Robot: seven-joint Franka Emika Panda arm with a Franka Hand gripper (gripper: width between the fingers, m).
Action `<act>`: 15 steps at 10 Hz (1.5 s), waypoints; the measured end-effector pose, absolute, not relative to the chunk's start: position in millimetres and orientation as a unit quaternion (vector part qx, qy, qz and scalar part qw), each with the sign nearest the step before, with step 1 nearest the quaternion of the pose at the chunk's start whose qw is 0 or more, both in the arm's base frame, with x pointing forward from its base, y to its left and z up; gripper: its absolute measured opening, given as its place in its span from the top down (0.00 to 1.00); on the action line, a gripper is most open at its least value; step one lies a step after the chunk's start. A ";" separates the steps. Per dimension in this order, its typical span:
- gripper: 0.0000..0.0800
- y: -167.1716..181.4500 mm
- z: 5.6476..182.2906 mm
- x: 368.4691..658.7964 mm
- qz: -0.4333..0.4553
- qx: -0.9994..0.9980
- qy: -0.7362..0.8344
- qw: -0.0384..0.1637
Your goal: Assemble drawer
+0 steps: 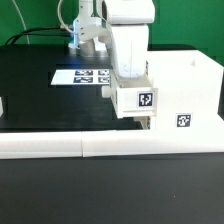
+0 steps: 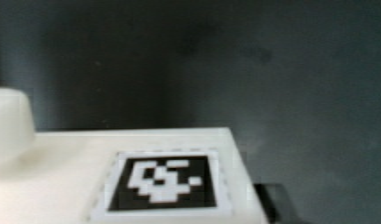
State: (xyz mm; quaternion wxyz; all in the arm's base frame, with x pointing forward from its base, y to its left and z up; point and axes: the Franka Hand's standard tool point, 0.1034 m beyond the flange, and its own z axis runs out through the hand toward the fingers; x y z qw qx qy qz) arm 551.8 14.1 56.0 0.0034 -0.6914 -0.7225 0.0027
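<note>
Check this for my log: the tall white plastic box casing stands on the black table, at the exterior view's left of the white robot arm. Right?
Not quite. The tall white plastic box casing stands on the black table at the exterior view's right of the white robot arm, as the exterior view shows.

1. tray (image 1: 138, 100): white plastic; square tag (image 1: 145, 99), black-and-white blocky pattern on white border.
2. casing (image 1: 185, 95): white; own b/w square tag (image 1: 184, 122) on front face.
3. marker board (image 1: 82, 76): white, row of black squares w/ white marks.
4. table (image 1: 40, 95): black, matte.
5. border bars (image 1: 100, 148): plain white.
6. arm (image 1: 125, 35): white shell, grey-dark parts near wrist.
7. backdrop (image 1: 30, 15): green.
8. wrist view: tray top (image 2: 98, 150) cream-white; tag (image 2: 164, 182) black frame, white glyph, blurred; bkgd dark grey.
</note>
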 end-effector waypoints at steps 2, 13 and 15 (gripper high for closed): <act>0.68 14.3 58.1 551.0 0.006 -0.698 -0.716 0.005; 0.19 -19.5 105.5 553.3 0.023 -0.700 -0.714 0.003; 0.19 -25.4 102.9 552.1 0.021 -0.697 -0.716 0.008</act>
